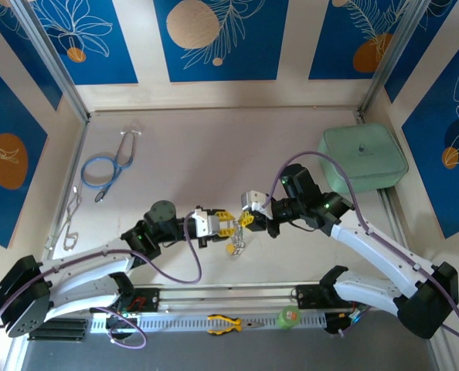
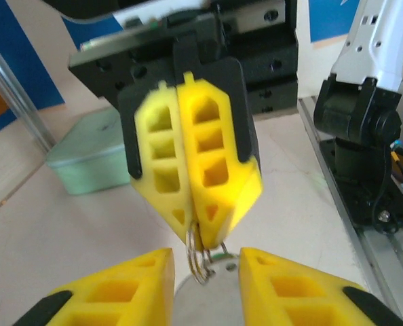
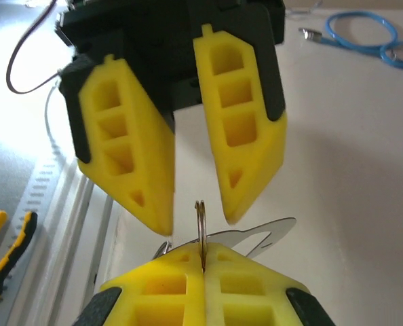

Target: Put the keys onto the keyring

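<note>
Two arms stand at the near edge of the one table (image 1: 214, 154), the left arm (image 1: 79, 278) and the right arm (image 1: 376, 246). Each has one gripper: left gripper (image 1: 228, 226), right gripper (image 1: 248, 219). One keyring (image 1: 236, 244) hangs between them. One stethoscope (image 1: 106, 166) lies toward the far left corner and one green box (image 1: 362, 157) at the far right corner. One pliers (image 1: 223, 324) and one tape roll (image 1: 289, 316) sit at the near edge. Wire clips (image 1: 69, 222) lie along the left edge, their number unclear.

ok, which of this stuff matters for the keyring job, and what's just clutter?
Job: keyring in the shut right gripper, silver key, open left gripper.
Lying about: stethoscope, wire clips, green box, yellow-handled pliers, green tape roll.
</note>
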Available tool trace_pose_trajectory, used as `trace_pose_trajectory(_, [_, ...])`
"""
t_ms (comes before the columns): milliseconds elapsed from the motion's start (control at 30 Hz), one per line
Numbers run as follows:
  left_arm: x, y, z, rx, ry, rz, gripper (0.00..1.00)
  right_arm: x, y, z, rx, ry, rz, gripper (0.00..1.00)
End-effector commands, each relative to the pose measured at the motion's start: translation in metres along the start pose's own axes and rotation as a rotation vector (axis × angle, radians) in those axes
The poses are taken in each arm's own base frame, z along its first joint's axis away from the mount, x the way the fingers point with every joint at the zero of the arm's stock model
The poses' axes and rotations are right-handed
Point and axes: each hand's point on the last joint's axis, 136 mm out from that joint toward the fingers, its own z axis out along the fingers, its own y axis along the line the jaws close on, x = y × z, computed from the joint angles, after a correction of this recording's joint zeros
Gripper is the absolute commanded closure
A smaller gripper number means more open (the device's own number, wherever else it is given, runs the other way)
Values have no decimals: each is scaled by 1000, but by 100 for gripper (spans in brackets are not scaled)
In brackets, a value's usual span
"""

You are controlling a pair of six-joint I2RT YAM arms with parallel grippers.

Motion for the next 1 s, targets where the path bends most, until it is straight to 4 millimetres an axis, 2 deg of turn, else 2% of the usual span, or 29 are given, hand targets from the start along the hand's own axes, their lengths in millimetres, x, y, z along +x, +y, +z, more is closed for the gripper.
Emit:
trace_pose_trajectory(0, [4, 2, -5, 4, 101, 74, 68, -1, -3, -7, 33, 82, -41, 100])
trace_pose_trajectory(100, [9, 1, -7, 26, 160, 108, 71, 4, -5, -7, 45, 169, -82, 100])
trace_pose_trajectory(200, [5, 2, -5, 29, 147, 121, 72, 11, -9, -5, 65, 263, -134, 100])
trace_pose_trajectory(500, [-3, 5, 7, 40, 89, 90, 76, -3, -6, 4, 38, 284, -220, 100])
trace_pose_trajectory(700, [-7, 8, 9, 29, 63, 85, 87, -6, -2, 10, 12, 262, -227, 100])
trace_pose_trajectory(800, [-8, 8, 7, 17, 56, 87, 96, -7, -2, 10, 19, 244, -204, 100])
trace_pose_trajectory(867, [-10, 8, 6, 11, 43, 86, 100, -16, -3, 2, 30, 158, -154, 90])
trace_pose_trajectory(900, [-11, 8, 5, 7, 35, 83, 100, -22, -4, -4, 29, 94, -115, 82])
trace_pose_trajectory(967, [-13, 7, 4, 3, 13, 77, 100, -31, -3, -16, 14, -23, -62, 75])
